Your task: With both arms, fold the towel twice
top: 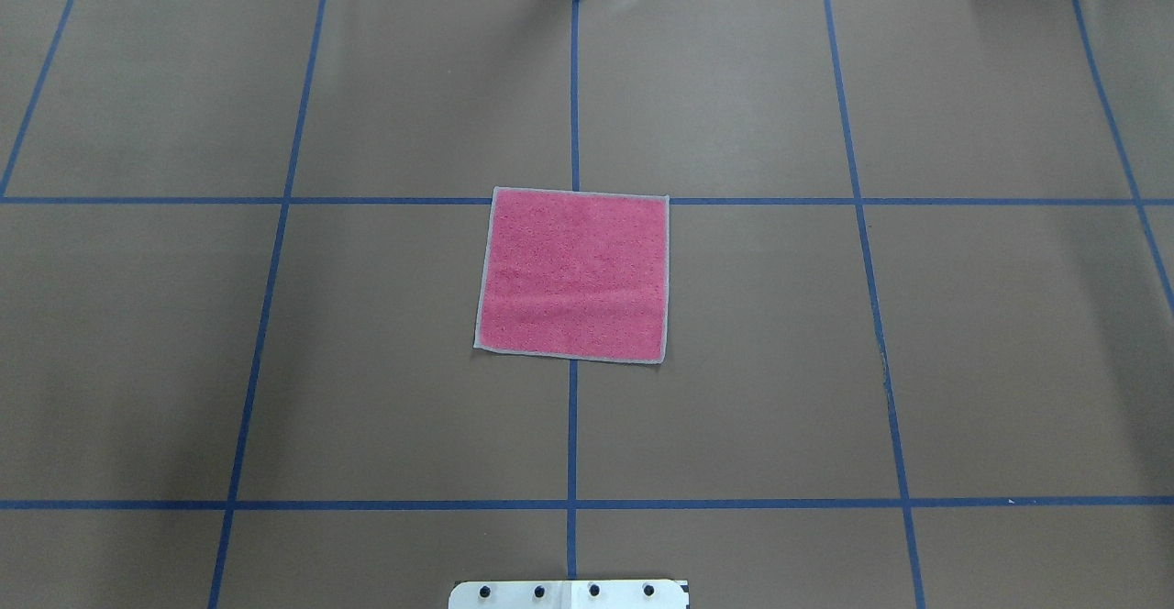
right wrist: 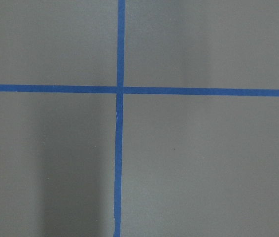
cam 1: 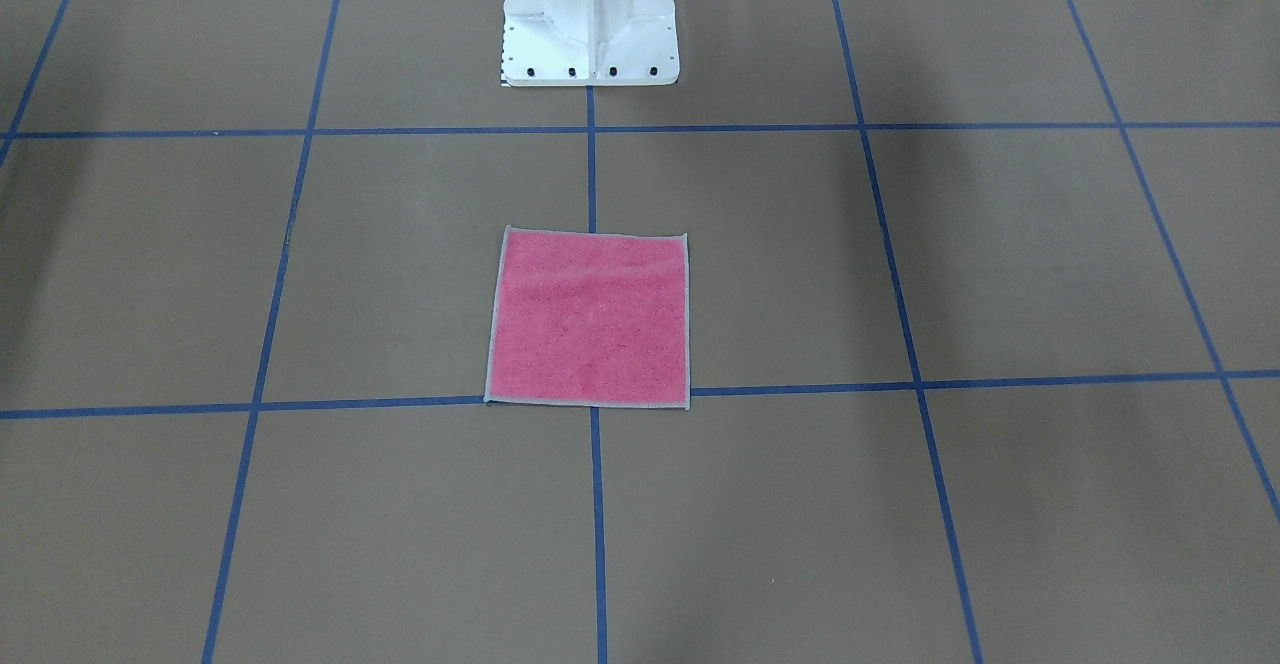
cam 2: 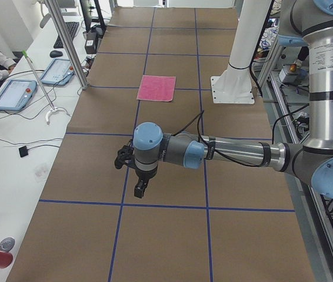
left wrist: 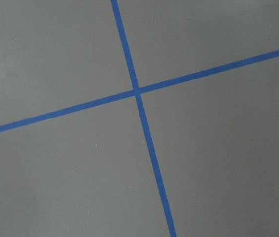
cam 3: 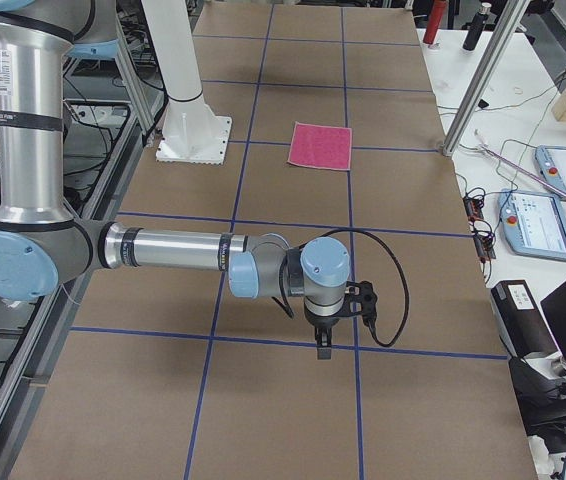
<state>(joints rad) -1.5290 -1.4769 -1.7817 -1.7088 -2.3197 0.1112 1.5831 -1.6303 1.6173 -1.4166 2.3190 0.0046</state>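
Note:
The towel [cam 1: 590,319] lies flat and unfolded, pink face up, at the middle of the table; it also shows in the overhead view [top: 573,274] and both side views [cam 2: 156,88] [cam 3: 323,146]. My left gripper [cam 2: 140,189] hangs above the table far out to the left, well away from the towel; it shows only in the exterior left view, so I cannot tell if it is open. My right gripper [cam 3: 323,345] hangs far out to the right, seen only in the exterior right view; I cannot tell its state. Both wrist views show only the table cover and blue tape.
The table is covered in brown paper with a blue tape grid [top: 571,426]. The white pedestal base [cam 1: 590,19] stands at the robot's side of the table. Benches with tablets [cam 2: 15,94] and an operator run along the far side.

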